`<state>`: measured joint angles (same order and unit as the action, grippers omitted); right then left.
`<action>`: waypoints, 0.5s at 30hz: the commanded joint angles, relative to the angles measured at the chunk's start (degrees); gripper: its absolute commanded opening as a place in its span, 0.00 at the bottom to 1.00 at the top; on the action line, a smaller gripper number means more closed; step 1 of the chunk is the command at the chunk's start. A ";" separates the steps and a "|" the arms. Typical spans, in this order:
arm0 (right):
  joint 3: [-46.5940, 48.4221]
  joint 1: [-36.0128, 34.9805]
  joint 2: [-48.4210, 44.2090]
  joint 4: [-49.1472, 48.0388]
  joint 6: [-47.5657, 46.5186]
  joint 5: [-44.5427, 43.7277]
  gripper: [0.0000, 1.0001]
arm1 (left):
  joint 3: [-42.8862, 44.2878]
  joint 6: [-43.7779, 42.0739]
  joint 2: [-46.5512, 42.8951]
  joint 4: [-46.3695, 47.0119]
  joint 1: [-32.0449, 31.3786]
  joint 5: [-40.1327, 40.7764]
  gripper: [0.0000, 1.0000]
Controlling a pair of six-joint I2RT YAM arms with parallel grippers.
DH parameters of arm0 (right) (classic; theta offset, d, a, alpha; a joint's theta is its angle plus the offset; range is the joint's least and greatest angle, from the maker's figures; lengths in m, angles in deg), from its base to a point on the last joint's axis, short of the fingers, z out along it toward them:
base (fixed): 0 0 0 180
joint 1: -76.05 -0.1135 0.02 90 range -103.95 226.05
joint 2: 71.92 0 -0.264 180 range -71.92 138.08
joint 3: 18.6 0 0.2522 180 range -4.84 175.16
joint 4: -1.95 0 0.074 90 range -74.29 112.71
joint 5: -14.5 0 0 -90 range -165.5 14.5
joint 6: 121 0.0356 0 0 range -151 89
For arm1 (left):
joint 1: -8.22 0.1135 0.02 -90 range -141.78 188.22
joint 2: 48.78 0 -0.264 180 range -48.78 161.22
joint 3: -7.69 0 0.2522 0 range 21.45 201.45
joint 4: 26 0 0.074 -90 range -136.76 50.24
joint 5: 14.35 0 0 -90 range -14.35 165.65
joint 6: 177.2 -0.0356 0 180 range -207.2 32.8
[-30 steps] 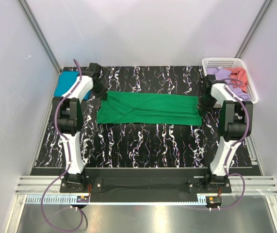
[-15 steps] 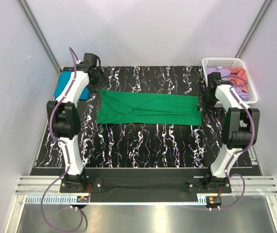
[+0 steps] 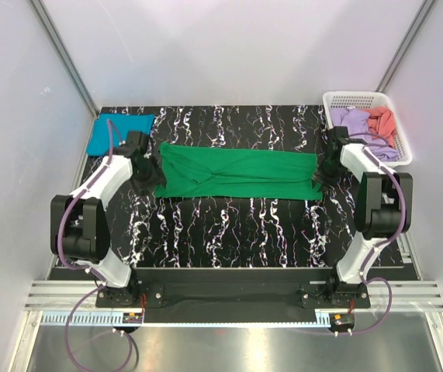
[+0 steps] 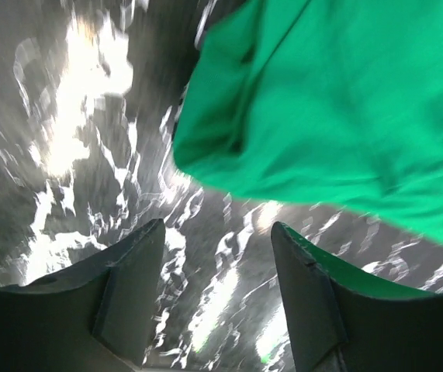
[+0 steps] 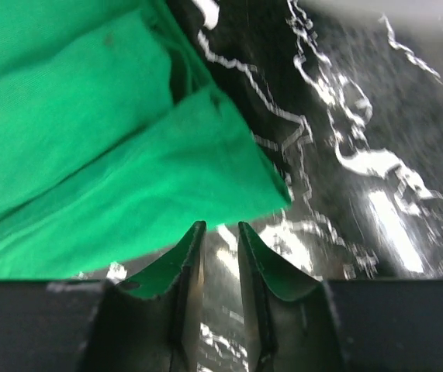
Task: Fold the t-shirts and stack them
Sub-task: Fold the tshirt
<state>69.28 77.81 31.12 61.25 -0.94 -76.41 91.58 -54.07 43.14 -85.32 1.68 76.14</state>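
Note:
A bright green t-shirt [image 3: 237,172] lies folded into a long strip across the middle of the black marbled table [image 3: 229,225]. My left gripper [image 3: 150,175] hovers at its left end. In the left wrist view this gripper [image 4: 218,226] is open over bare table, with the green shirt's corner [image 4: 322,101] just ahead. My right gripper [image 3: 323,173] is at the strip's right end. Seen from the right wrist, it [image 5: 221,225] is open by a narrow gap with nothing inside, the green hem [image 5: 128,178] just beyond the tips. A teal-blue t-shirt [image 3: 120,132] lies folded at the back left.
A white lattice basket [image 3: 365,101] stands at the back right corner, holding a lilac shirt [image 3: 351,120] and a coral shirt [image 3: 382,122]. White walls close in on both sides. The right arm's elbow [image 3: 380,201] sits close to the table's right edge.
Both grippers have opened. The left arm swung to the back, then came forward to the shirt's near left corner, uncovering the teal shirt. The right gripper drew back, then returned.

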 commanded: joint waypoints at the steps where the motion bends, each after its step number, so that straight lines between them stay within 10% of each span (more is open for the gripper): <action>1: -0.47 -0.35 4.44 -3.26 0.26 0.64 0.29 | -5.15 1.24 -3.15 6.71 0.22 -4.96 0.61; 15: -7.33 -0.18 1.56 -4.49 -1.59 -6.21 0.32 | -0.71 7.39 8.98 -1.54 2.24 10.48 0.59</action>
<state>64.83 77.81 34.86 53.56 -1.75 -79.38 86.42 -49.31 50.86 -81.65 2.75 78.76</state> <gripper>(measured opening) 0.310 0.597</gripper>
